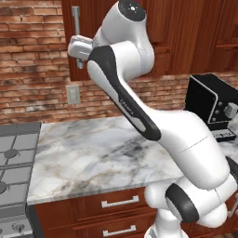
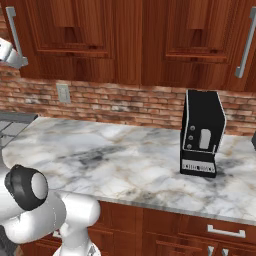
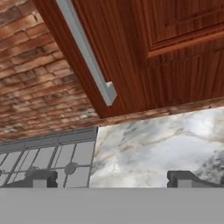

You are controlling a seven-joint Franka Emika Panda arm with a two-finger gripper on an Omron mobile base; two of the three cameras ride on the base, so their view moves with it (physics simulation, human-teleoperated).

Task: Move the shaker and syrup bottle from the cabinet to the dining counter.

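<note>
Task barely begun, by the look of it. The reddish-brown wooden wall cabinet [image 1: 93, 28] is shut, door flush, so the shaker and the syrup bottle are presumably behind it; neither can be seen. Everything is left: open the door, take out both items, carry them to the dining counter, which is nowhere in these views.

Far left: a grey gas stove top [image 1: 14, 162] with dark grates, set just beside the white-grey veined marble kitchen countertop [image 1: 93, 158]. Behind it a red brick wall [image 1: 32, 56] with a pale outlet plate [image 1: 73, 94].

Above the stove edge: the cabinet's long vertical silver bar handle [image 3: 85, 52]. The two-finger gripper [image 3: 111, 179] is raised to the handle's lower end, seen at the left base view's upper left, just beside the bar. Its dark fingertips [image 3: 41, 178] stand wide apart, holding nothing; no contact with the handle that I can make out.

Centre: bare marble, the white arm arching over it. Below, wood drawers with short horizontal silver handles [image 1: 120, 201].

Right: a black boxy countertop appliance [image 2: 201, 132] with small knobs, standing upright on the marble, well apart from the gripper.

Obstacles: the closed door itself. The swing of the door toward the arm's own elbow looks like the thing to watch.
</note>
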